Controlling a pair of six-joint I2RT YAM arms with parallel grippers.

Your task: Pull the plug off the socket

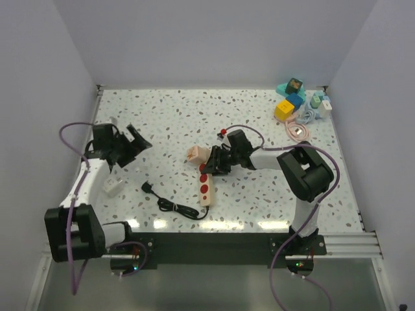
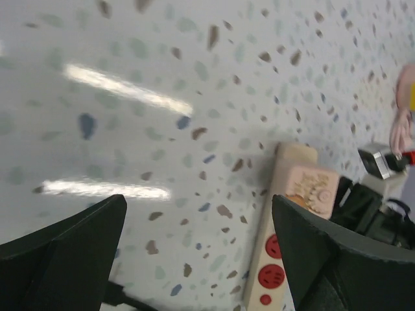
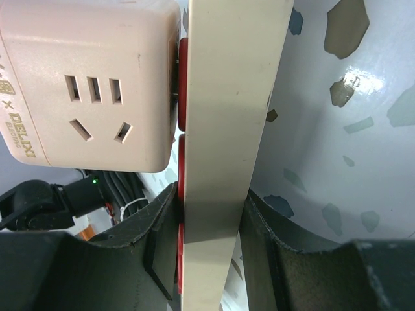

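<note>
Over the left part of the table (image 1: 259,210), my left gripper (image 1: 123,146) hung with its fingers (image 2: 65,259) spread as wide as they go, holding nothing and touching nothing. Between them I looked down on bare speckled surface.

My right gripper (image 1: 214,162) was reached in toward the middle, its jaws drawn partway in and clamped on the socket (image 1: 205,184). From my right wrist, both fingers (image 3: 155,253) pressed flat against the cream strip, one on each side, with no gap showing.

The plug (image 1: 147,187) lay loose on the table to the left of the socket and apart from it. Its thin black cord (image 1: 178,208) curled toward the near edge and back to the strip's near end.

Only the overhead view showed the whole plug, and it also showed a small white block (image 1: 112,188) lying near my left arm. My left wrist gave a slanted look along the socket, with two red outlets (image 2: 272,275) facing up and a pinkish cube adapter (image 2: 314,191) seated at the far end. Part of the dark plug and a bit of its cord showed at the bottom edge of that view. My right wrist saw the strip edge-on, with the adapter's pale face and its slots up close. The red outlets appeared there only as a thin line along the strip's left side.
</note>
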